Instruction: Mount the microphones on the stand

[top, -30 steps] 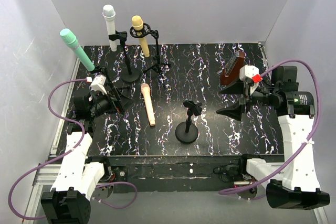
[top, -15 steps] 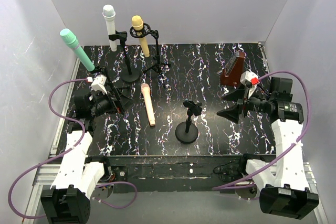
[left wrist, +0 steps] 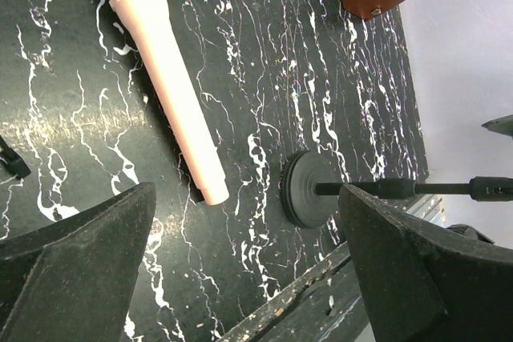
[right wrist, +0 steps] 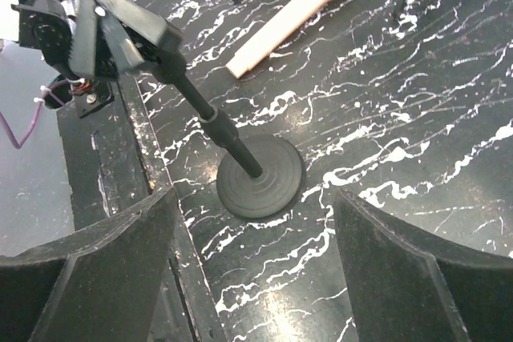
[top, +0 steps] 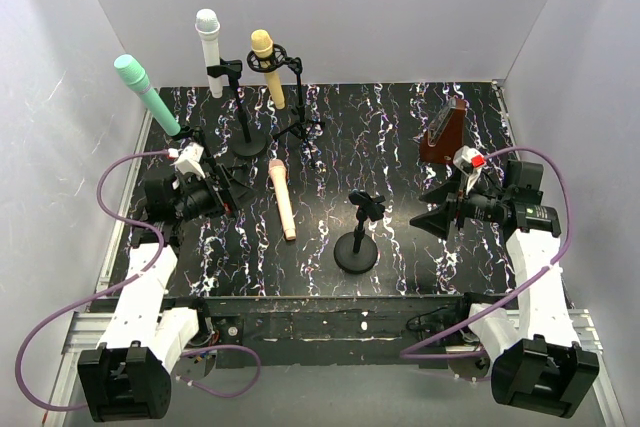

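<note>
Tools on both arms gape wide and carry nothing. The left tool (left wrist: 246, 214) hangs well above the tabletop (top: 400, 127) with its fingers far apart. The peach-pink microphone (left wrist: 168, 78) lies flat just ahead of it, head pointing toward the back, and neither finger touches it. The right tool (right wrist: 255, 198) is spread just as far and faces the empty stand (top: 357, 237), whose round base sits near the front edge between the two arms; the tool is clear of it. Three microphones sit clipped into stands at the back left: the mint green microphone (top: 148, 95) leaning outward, the white microphone (top: 210, 52) nearly upright, the yellow microphone (top: 267, 67) just beside it. A brown metronome (top: 443, 132) stands at the right rear, near the right arm
</note>
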